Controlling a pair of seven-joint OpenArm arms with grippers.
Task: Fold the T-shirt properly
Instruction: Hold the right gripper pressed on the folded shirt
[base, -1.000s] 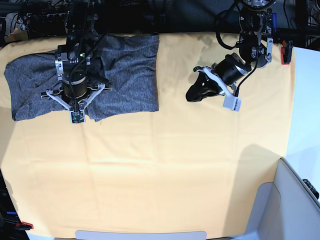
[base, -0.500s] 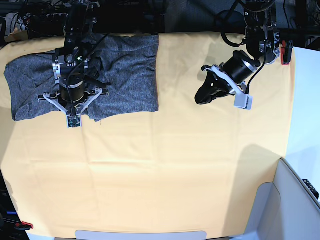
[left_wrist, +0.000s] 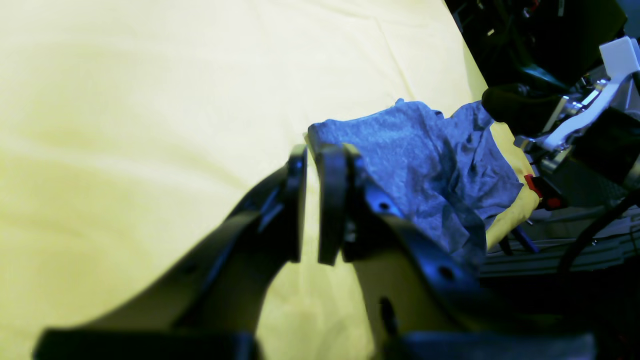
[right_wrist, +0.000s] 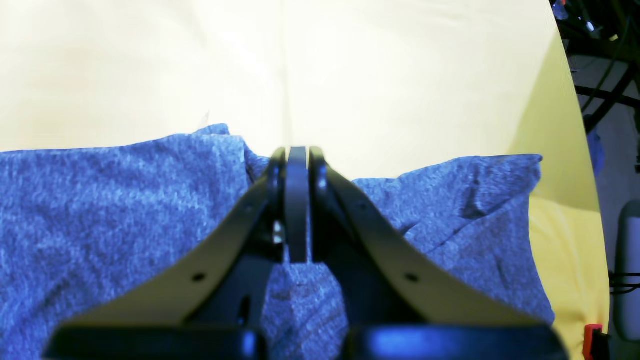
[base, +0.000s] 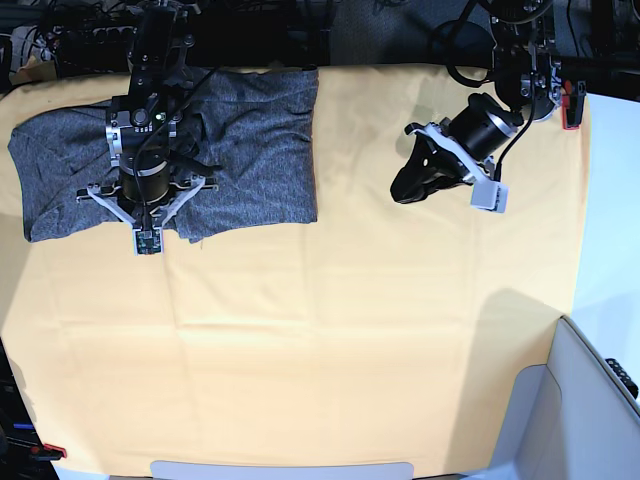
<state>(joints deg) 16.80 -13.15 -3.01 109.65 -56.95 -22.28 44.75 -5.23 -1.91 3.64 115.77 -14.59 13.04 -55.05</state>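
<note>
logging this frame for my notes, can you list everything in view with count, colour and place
T-shirt: one, heathered dark grey, partly folded at the far left of the table
cloth: one, yellow-orange, spread over the whole table
clamps: three, red, at the far right edge, near left corner and far left edge of the cloth
right gripper: one, black, over the T-shirt, fingers pressed together
left gripper: one, black, above bare cloth on the far right, fingers a narrow gap apart, holding nothing
</note>
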